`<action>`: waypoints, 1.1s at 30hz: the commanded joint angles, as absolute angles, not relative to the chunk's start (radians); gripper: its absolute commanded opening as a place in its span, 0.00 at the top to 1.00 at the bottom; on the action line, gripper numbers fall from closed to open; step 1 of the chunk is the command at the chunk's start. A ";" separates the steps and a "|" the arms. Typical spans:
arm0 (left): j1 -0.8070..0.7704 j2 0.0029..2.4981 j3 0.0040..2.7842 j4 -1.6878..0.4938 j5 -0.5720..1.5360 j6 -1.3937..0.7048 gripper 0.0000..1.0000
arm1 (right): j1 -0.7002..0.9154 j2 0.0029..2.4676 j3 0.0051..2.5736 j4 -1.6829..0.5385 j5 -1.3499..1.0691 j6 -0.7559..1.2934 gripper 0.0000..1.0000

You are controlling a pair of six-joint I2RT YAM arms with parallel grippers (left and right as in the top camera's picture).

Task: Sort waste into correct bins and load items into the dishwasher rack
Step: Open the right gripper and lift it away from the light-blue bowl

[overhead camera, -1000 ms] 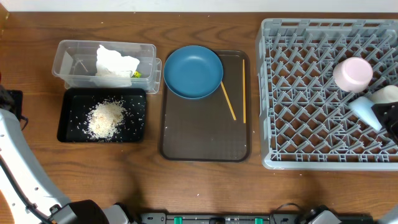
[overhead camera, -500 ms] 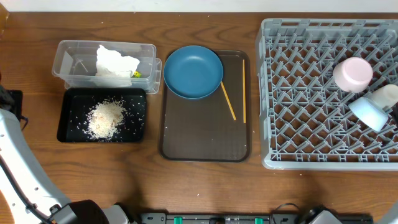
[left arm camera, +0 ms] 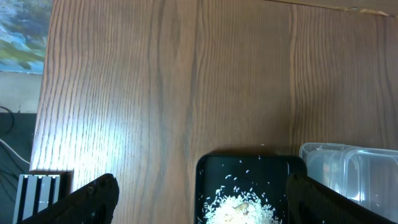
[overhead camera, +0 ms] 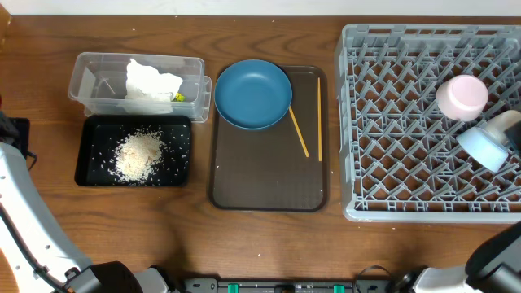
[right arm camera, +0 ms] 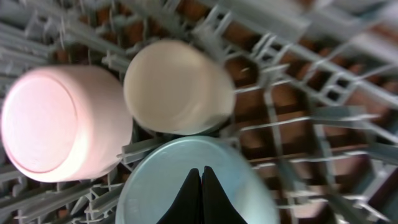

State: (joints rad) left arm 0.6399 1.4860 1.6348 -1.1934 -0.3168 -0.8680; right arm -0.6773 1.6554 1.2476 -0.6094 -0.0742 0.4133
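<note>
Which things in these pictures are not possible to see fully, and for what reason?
Overhead: the snack wrapper in the clear tub is mostly covered by the tissue.
Overhead: the pale cup is partly behind the light blue bowl.
Left wrist: the black tray and its rice are cut off by the bottom edge.
Right wrist: the rack pegs are blurred.

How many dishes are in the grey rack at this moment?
3, all at the right of the rack: a pinkish-white bowl, base up; a pale cup just right of it; a light blue bowl nearer the robot. None appears hidden among the pegs.
</note>
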 commanded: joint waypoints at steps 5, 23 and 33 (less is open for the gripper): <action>0.644 1.494 1.640 -1.196 -0.326 -0.877 0.11 | -0.583 1.695 1.243 -0.670 -0.060 0.403 0.99; 0.644 1.494 1.640 -1.196 -0.326 -0.877 0.11 | -0.565 1.338 1.244 -0.988 -0.263 0.416 0.99; 0.644 1.494 1.640 -1.196 -0.326 -0.877 0.11 | -0.353 1.124 1.245 -0.702 -0.681 0.290 0.57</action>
State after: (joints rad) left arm 0.6399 1.4860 1.6348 -1.1934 -0.3168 -0.8680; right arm -0.4572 1.1397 1.2453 -0.7197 -0.5823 0.3080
